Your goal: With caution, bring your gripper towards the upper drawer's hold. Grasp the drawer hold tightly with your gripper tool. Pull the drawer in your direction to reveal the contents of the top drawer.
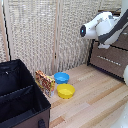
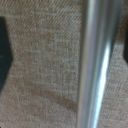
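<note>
In the wrist view the drawer hold (image 2: 94, 65), a thin silver bar, runs across the textured brown front of the upper drawer (image 2: 45, 65). My gripper (image 2: 65, 55) is open. One dark finger (image 2: 5, 55) stands at one edge of the picture and the other finger (image 2: 125, 51) at the opposite edge. The bar lies between them, much nearer the second finger, and neither finger touches it. In the exterior view the white arm (image 1: 100, 25) reaches to the dark-brown cabinet at the exterior view's right. The gripper (image 1: 104, 46) is pressed close to the upper drawer (image 1: 121, 43) and mostly hidden.
The second brown drawer front (image 1: 112, 64) with its own silver bar (image 1: 111, 58) sits just below the arm. On the wooden floor stand a blue bowl (image 1: 61, 77), a yellow bowl (image 1: 65, 91), a snack bag (image 1: 45, 81) and a black fabric box (image 1: 20, 97). A woven screen (image 1: 45, 35) stands behind.
</note>
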Controlling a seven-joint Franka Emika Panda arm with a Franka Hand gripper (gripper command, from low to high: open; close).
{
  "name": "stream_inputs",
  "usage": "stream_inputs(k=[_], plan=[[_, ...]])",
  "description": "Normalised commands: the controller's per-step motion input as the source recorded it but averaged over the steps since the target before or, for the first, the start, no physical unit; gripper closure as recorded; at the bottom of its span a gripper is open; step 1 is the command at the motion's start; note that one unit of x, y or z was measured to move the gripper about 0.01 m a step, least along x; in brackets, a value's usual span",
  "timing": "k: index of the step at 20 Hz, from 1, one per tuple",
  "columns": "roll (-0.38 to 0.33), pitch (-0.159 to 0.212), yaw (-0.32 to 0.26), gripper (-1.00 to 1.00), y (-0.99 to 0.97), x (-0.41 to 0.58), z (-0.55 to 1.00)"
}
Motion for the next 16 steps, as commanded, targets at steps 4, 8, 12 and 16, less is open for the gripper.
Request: stream_inputs(k=[4, 8, 12, 16], plan=[[0.000, 0.000, -0.033, 1.00, -0.24, -0.003, 0.00], [0.000, 0.000, -0.079, 1.00, -0.08, 0.000, 0.00], [0.014, 0.018, -0.114, 1.00, 0.36, 0.011, -0.08], [0.004, 0.038, -0.158, 1.00, 0.71, 0.085, -0.36]])
